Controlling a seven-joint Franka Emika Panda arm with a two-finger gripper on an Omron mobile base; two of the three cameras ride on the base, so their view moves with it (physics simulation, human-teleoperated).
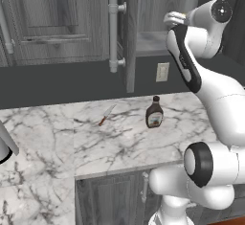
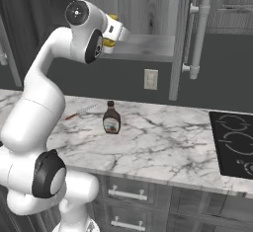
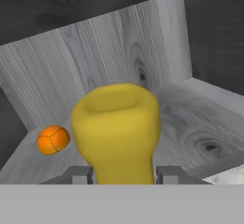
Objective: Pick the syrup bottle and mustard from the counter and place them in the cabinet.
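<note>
The jaws (image 3: 123,173) are closed tight on the mustard (image 3: 116,130), one finger on each side of its body. In the hand view the yellow bottle's broad end points up toward the camera, and it appears to hang above the grey shelf (image 3: 200,123) rather than rest on it, though the gap cannot be judged. An orange ball (image 3: 53,139) lies on the shelf, to one side of the mustard and deeper in, near the back wall.

Placing the mustard is the step in hand. To do it well, I would carry the bottle a little further in over the shelf, so that it sits clear of the front edge, and keep it away from the orange ball. Bring it down until it touches the wood before letting go; released from height, a slim bottle is likely to tip or roll. Then draw the hand straight back out, past the cabinet's open door (image 1: 128,37) and its long pale handle (image 1: 113,32), which hang beside the opening on the side away from the arm.

The syrup bottle (image 1: 154,112) stands upright on the bench (image 1: 57,138), below the cabinet and a little to the door's side, with a knife (image 1: 106,115) lying near it. It is not yet moved, so about half the task remains.
</note>
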